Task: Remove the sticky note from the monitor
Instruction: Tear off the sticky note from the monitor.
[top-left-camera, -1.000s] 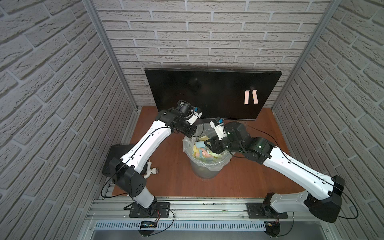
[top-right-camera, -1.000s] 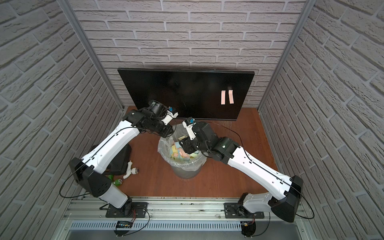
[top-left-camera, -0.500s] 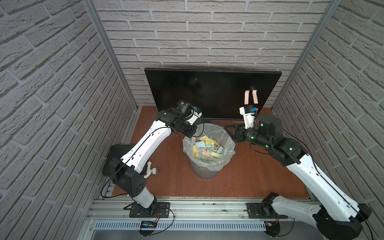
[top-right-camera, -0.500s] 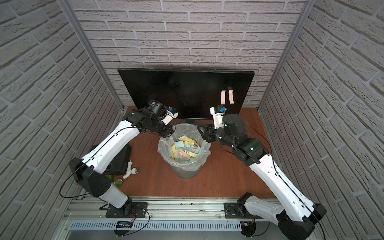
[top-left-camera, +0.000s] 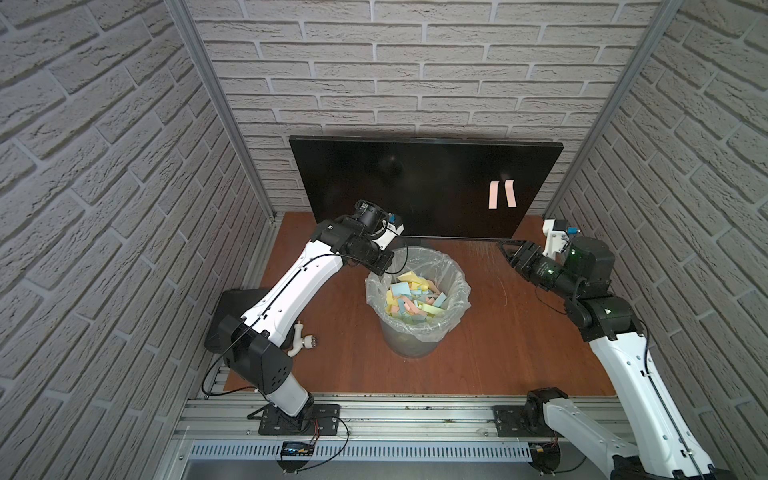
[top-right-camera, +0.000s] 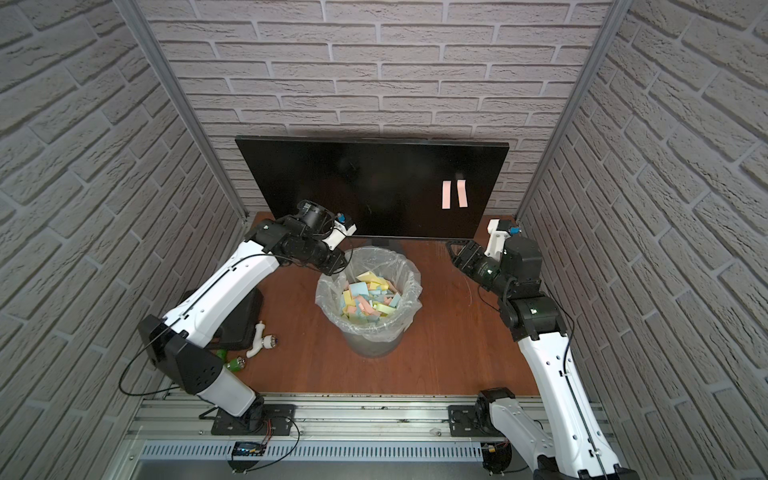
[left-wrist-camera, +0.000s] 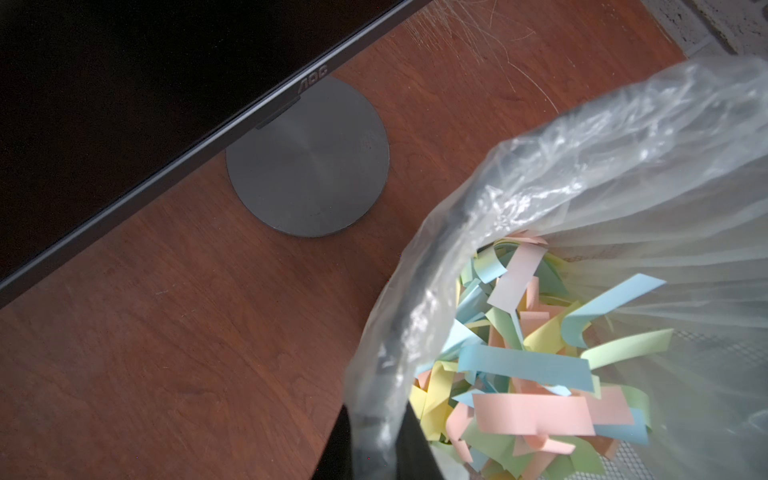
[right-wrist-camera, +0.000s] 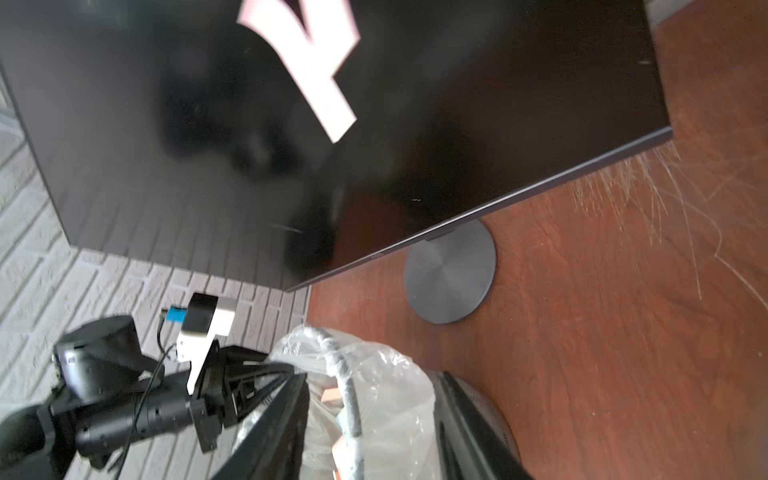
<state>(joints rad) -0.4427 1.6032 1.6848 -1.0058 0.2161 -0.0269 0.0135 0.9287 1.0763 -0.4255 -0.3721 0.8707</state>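
Tabletop (top-left-camera: 494, 332) stretched open between bin (top-left-camera: 409, 347) and right gripper (top-left-camera: 505, 251), half-spread, empty, near monitor (top-left-camera: 395, 187) edge below sticky note (top-left-camera: 493, 194); left gripper (left-wrist-camera: 380, 446) clamped bin rim

Your reddish-brown wooden tabletop (top-left-camera: 498, 332) carries the black widescreen monitor (top-left-camera: 395, 187) on its round grey base (left-wrist-camera: 307, 166), a plastic-lined mesh bin (top-left-camera: 409, 345), a flat black slab (top-left-camera: 230, 307) and a white plastic fitting (top-left-camera: 300, 341).

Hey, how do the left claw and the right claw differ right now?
The left claw is shut on the rim of the bin liner; the right claw is open and empty. The left claw sits at the bin; the right claw hangs over the table below the monitor, near its right end. Both are black.
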